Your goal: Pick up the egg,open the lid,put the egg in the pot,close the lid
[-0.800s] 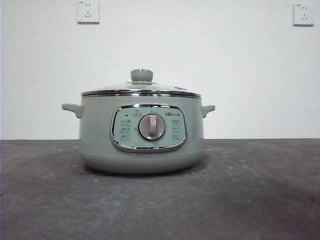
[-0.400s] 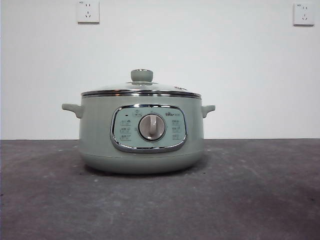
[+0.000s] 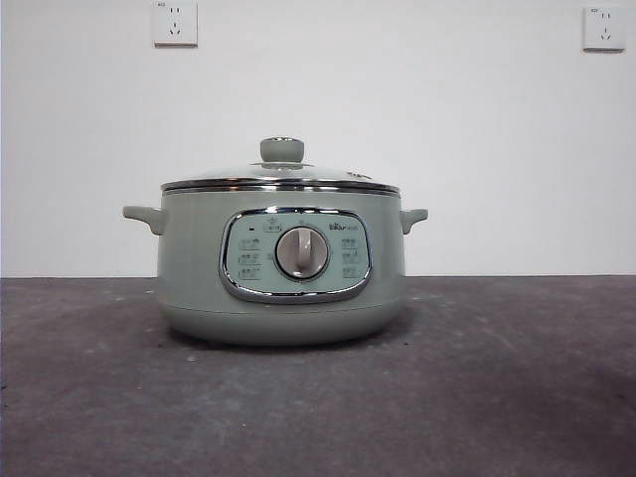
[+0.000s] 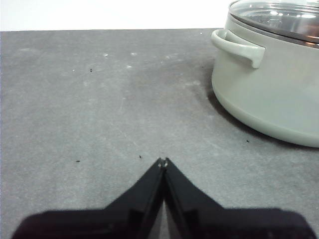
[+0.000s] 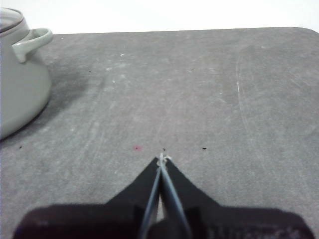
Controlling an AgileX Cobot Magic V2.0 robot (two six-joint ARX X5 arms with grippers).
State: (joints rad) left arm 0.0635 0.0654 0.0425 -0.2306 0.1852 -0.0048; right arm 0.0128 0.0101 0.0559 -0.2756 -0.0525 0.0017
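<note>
The sage-green pot [image 3: 281,263] stands in the middle of the table, its control panel and silver dial [image 3: 301,252] facing the front view. The glass lid [image 3: 281,179] with its green knob [image 3: 282,150] sits closed on it. The pot also shows in the left wrist view [image 4: 271,84] and at the edge of the right wrist view [image 5: 20,84]. The egg is out of view. My left gripper [image 4: 163,162] is shut and empty over bare table beside the pot. My right gripper [image 5: 162,158] is shut and empty on the pot's other side.
The dark grey table [image 3: 497,378] runs to a white wall with two sockets [image 3: 175,22]. The table's far edge and rounded corner [image 5: 299,31] show in the right wrist view. Neither arm shows in the front view.
</note>
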